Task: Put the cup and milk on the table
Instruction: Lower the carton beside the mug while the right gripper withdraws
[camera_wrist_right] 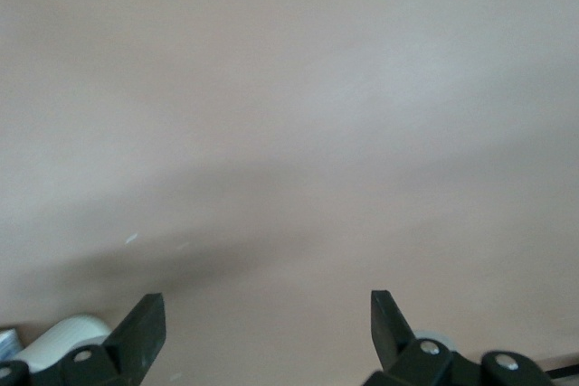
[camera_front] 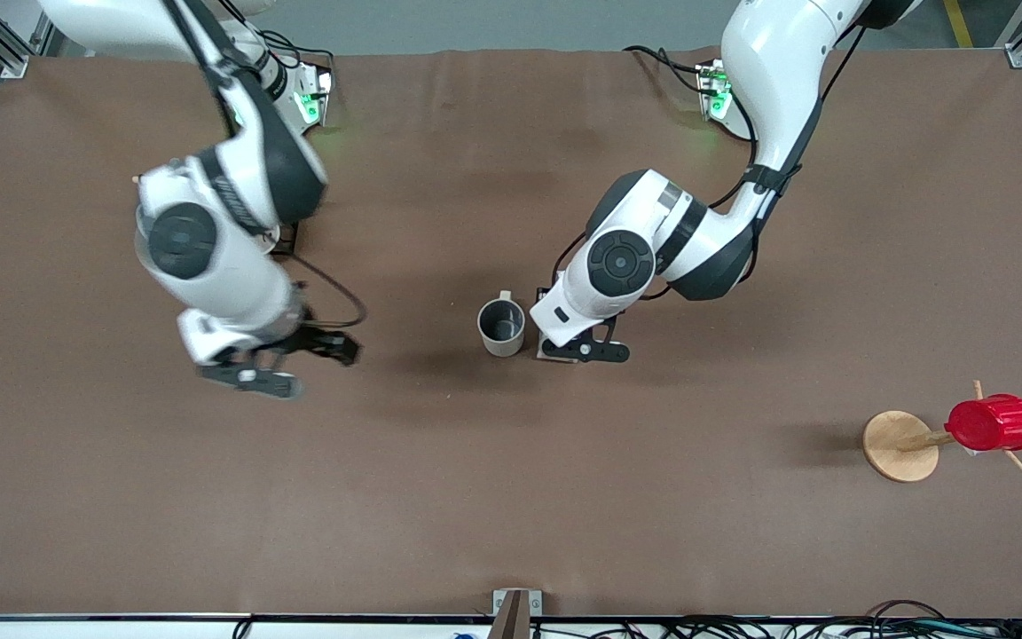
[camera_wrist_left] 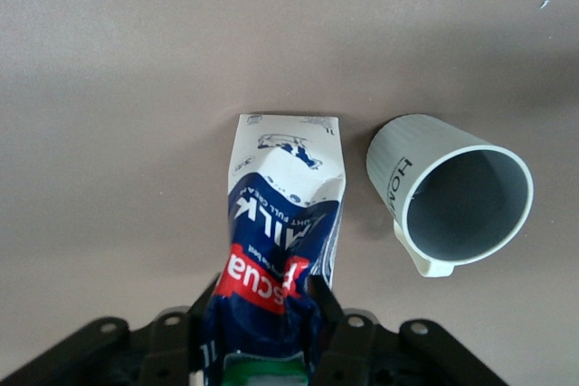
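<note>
Milk's nearly down, but this could still tip.

Left tool [camera_wrist_left: 271,336] pinches the milk [camera_wrist_left: 282,223] at its cap, cup [camera_wrist_left: 452,201] just beside on the bench [camera_front: 511,497]; a sloppy release knocks either over. Right tool [camera_wrist_right: 267,323] hangs wide open, empty.

The milk [camera_wrist_left: 280,232] carton, at the lower centre of the left wrist frame, bore inverted print: large white letters "MILK" on its blue band, a line of smaller white lettering just beside them too small to read, and partial white letters resembling "SCUA" on its red panel. The cup [camera_wrist_left: 450,194], at centre right, carried small dark lettering on its wall, beginning "HO"; the remainder was illegible.
</note>
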Robot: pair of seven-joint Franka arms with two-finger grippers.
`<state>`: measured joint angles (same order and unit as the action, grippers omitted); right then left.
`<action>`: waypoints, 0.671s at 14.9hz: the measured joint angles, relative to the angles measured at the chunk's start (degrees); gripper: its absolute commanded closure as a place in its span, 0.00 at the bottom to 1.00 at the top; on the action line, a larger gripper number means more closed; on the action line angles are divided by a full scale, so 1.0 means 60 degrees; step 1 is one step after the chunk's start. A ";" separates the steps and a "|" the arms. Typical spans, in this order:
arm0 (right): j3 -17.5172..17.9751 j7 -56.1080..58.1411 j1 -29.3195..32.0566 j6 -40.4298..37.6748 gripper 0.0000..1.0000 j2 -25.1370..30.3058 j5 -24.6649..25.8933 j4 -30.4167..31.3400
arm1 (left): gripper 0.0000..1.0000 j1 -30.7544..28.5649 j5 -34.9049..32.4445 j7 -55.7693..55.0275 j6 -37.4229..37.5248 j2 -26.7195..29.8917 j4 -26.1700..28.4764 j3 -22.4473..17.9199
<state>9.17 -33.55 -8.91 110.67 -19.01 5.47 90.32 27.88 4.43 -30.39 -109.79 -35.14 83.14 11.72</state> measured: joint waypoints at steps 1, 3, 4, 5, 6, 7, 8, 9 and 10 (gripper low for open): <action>-0.0512 0.0567 0.0023 -0.0252 0.00 0.0276 -0.0027 -0.0002 | 0.00 0.0001 0.0000 0.0000 0.0000 0.0001 -0.0032 -0.0001; -0.1492 0.1672 0.0063 -0.0758 0.00 0.0754 -0.0127 -0.0016 | 0.00 -0.0025 0.0000 0.0000 0.0000 0.0028 -0.0150 -0.0012; -0.1953 0.2282 0.0078 -0.0958 0.00 0.0986 -0.0145 -0.0021 | 0.00 -0.0058 0.0000 0.0000 0.0002 0.0095 -0.0210 -0.0023; -0.2321 0.2910 0.0100 -0.1179 0.00 0.1193 -0.0162 -0.0023 | 0.00 -0.0101 0.0000 0.0000 0.0038 0.0205 -0.0249 -0.0051; -0.2610 0.3637 0.0171 -0.1429 0.00 0.1398 -0.0212 -0.0025 | 0.00 -0.0188 -0.0010 0.0000 0.0133 0.0369 -0.0258 -0.0089; -0.2764 0.4425 0.0367 -0.1624 0.00 0.1590 -0.0378 -0.0027 | 0.00 -0.0346 -0.0067 0.0004 0.0217 0.0573 -0.0247 -0.0126; -0.2811 0.5209 0.0719 -0.1767 0.00 0.1764 -0.0607 -0.0032 | 0.00 -0.0572 -0.0210 0.0017 0.0311 0.0824 -0.0201 -0.0135; -0.2823 0.5883 0.1115 -0.1913 0.00 0.1911 -0.0826 -0.0049 | 0.00 -0.0828 -0.0349 0.0074 0.0378 0.1118 -0.0081 -0.0135; -0.2834 0.6389 0.1466 -0.2111 0.00 0.2033 -0.0962 -0.0121 | 0.00 -0.1130 -0.0432 0.0283 0.0428 0.1476 0.0130 -0.0130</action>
<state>-7.84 4.78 -0.12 98.01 -6.82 -0.30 89.59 21.10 1.84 -28.69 -107.22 -26.28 83.92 10.94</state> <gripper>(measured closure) 0.000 0.000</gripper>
